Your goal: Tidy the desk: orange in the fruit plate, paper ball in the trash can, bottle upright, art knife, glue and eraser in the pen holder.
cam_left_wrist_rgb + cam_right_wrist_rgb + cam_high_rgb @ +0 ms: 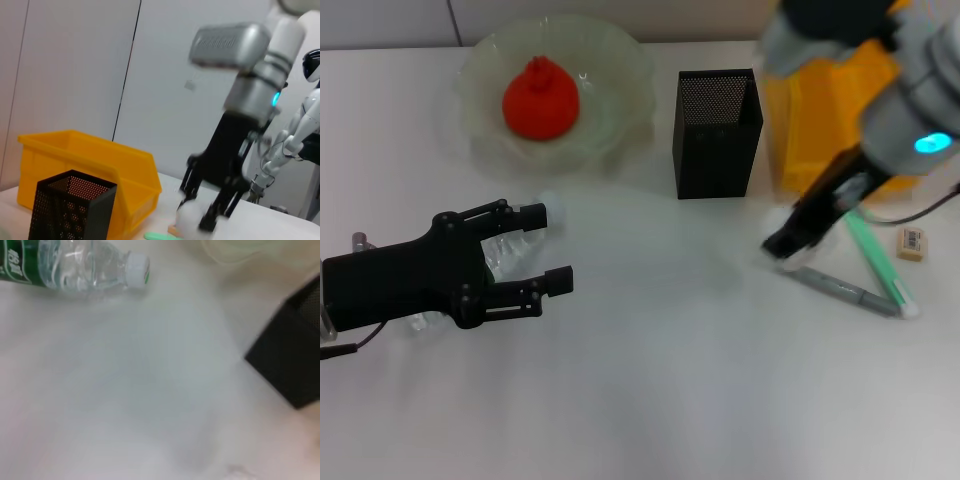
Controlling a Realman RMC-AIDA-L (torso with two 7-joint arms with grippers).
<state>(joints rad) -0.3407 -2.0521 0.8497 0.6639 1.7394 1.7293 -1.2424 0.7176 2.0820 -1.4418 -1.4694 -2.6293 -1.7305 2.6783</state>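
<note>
The orange lies in the glass fruit plate at the back left. The clear bottle lies on its side under my left gripper, which is open above it; the bottle also shows in the right wrist view. My right gripper is low over the table, right of the black mesh pen holder. In the left wrist view it holds the white paper ball. The green art knife, grey glue stick and eraser lie at the right.
The yellow bin stands at the back right, behind my right arm, close beside the pen holder. It also shows in the left wrist view behind the pen holder.
</note>
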